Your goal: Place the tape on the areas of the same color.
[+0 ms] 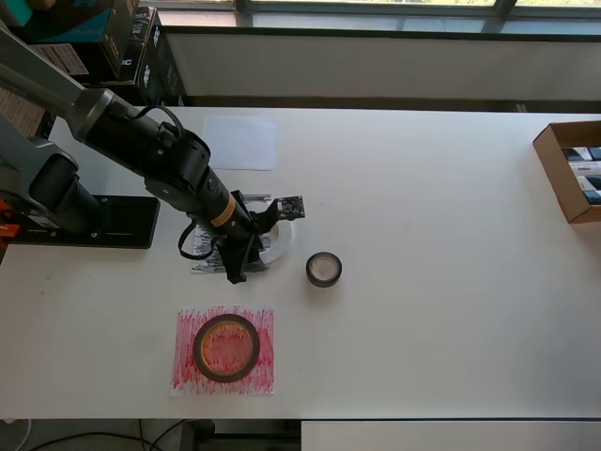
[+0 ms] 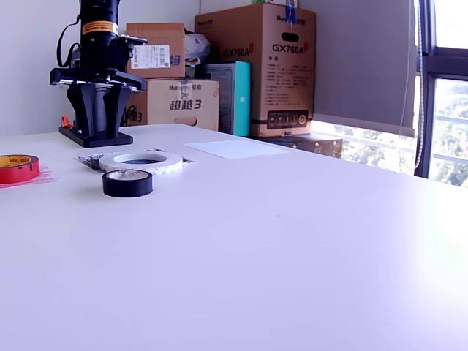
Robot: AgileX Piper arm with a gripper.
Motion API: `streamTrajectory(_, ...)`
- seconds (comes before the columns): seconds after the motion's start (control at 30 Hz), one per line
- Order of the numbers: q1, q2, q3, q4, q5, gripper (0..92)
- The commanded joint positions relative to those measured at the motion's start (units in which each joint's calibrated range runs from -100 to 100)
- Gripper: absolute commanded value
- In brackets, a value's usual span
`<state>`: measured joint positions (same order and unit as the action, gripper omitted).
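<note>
Cardboard boxes [image 2: 256, 69] and a window line the room behind a white counter [image 1: 451, 282] on which the sorting is partly done. Overhead view: the dark-red roll [image 1: 226, 347] lies squarely on the red-streaked sheet [image 1: 223, 349], so that colour appears settled. The white roll [image 2: 140, 161] rests on the black-streaked sheet [image 1: 208, 252], a mismatch, and the arm's gripper [image 1: 246, 246] hangs directly over it; whether the jaws are spread or closed cannot be told, but they are not touching the ring. The small black roll [image 1: 324, 270] sits on bare counter just beside the white roll, towards the overhead view's right. The plain white sheet [image 1: 240, 142] lies further back, near the window side, with nothing on it.

Likely hazards, as a judgement: the white ring is wide and flat, so a grasp across one wall may slip or tip it; lifting it could drag the loose streaked paper along; a swing towards the white sheet could nudge the nearby black roll away.
</note>
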<state>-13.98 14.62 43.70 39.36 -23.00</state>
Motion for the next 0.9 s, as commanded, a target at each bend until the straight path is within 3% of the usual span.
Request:
streamTrajectory(0.0, 0.02, 1.47, -0.04, -0.45, -0.32, 47.4)
streamTrajectory(0.87, 2.07, 5.77, 0.68, -0.53, 0.58, 47.8)
